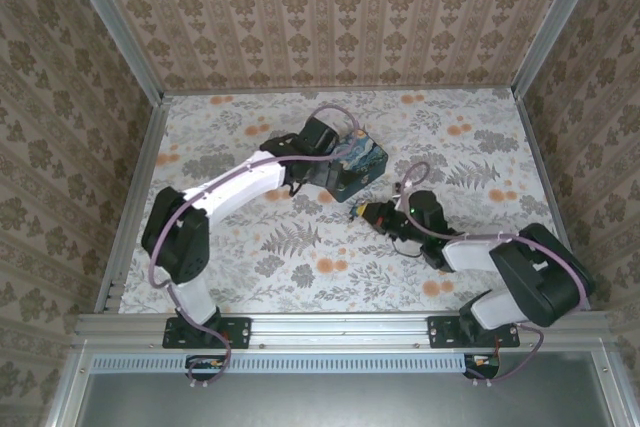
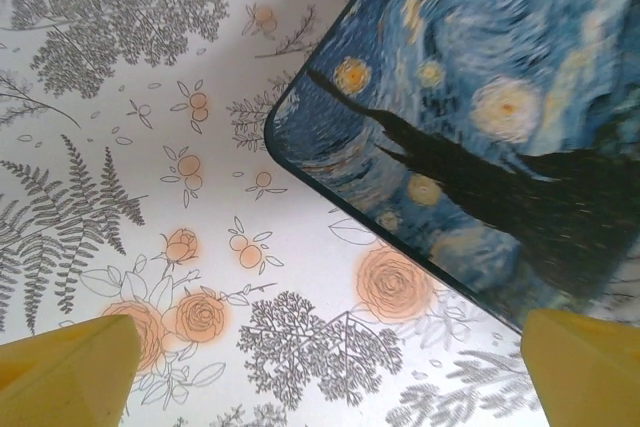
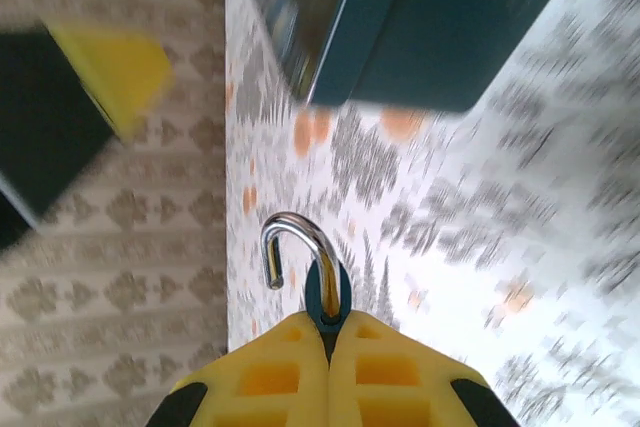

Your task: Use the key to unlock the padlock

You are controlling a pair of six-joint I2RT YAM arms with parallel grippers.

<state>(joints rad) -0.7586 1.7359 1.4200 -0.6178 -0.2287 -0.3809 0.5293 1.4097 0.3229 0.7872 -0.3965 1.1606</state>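
Padlock [image 3: 330,292], tiny, dark-blue, silver-shackled: at your right wrist, the right gripper [image 3: 328,325] pinches its body. One shackle end hangs free, so unlocking looks done. Left wrist: left gripper [image 2: 325,367] gapes over the painted blue-and-yellow tin [image 2: 480,117] corner. From above: lock held near the middle of the floral surface [image 1: 480,147].

The left pincer [image 2: 325,372] gapes beside a painted tin [image 2: 470,117] on floral cloth [image 2: 150,97].

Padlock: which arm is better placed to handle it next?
Right. The right jaws are shut on the padlock, and its shackle has one end free. The left jaws stand open over the tin, holding nothing.
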